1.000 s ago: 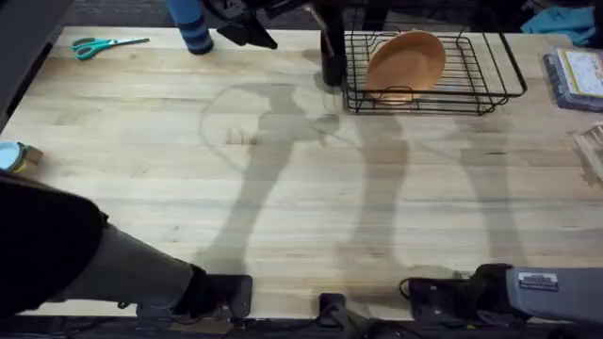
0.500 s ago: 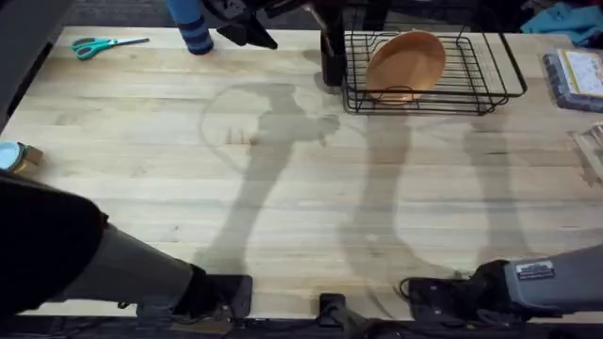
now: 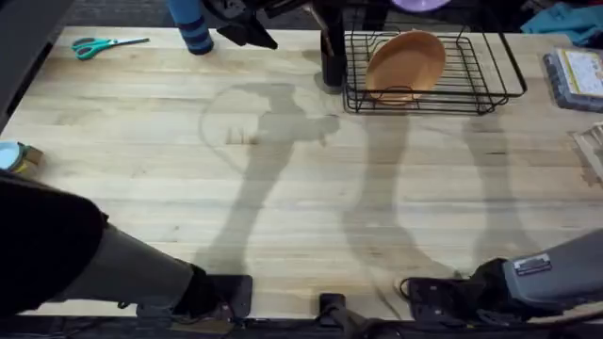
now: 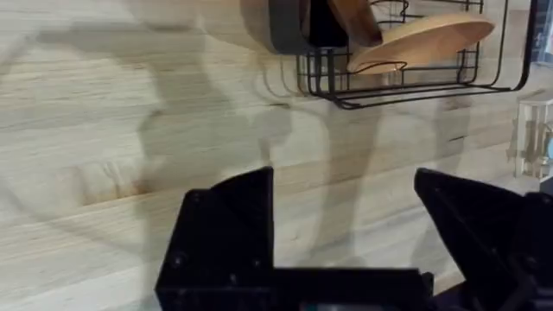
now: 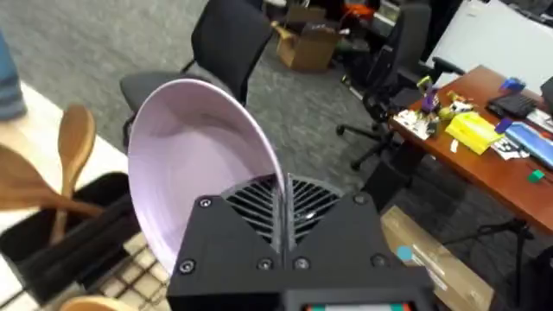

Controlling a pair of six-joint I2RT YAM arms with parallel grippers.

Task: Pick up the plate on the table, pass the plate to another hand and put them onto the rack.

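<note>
A: Where is the plate (image 5: 203, 164) at this moment?

B: In the right gripper (image 5: 278, 200). Its jaws are clamped on the plate's rim, and the lavender plate stands nearly on edge, held up in the air. From overhead a sliver of it (image 3: 421, 5) shows at the far edge, above the rack (image 3: 490, 71).

A: What sits in the rack?

B: An orange plate (image 3: 407, 62) leans tilted among the wires (it takes up the left half). The black cutlery holder (image 3: 332, 56) is at the rack's left end, and wooden spoons (image 5: 65, 164) stick up from it.

A: And the left gripper (image 4: 346, 216)?

B: Its jaws are spread wide with nothing between them, hanging above the bare worktop (image 3: 283, 188), the rack farther off.

A: Anything else?

B: Teal scissors (image 3: 102, 44) at the far left, a blue bottle (image 3: 192, 26) to their right.
</note>
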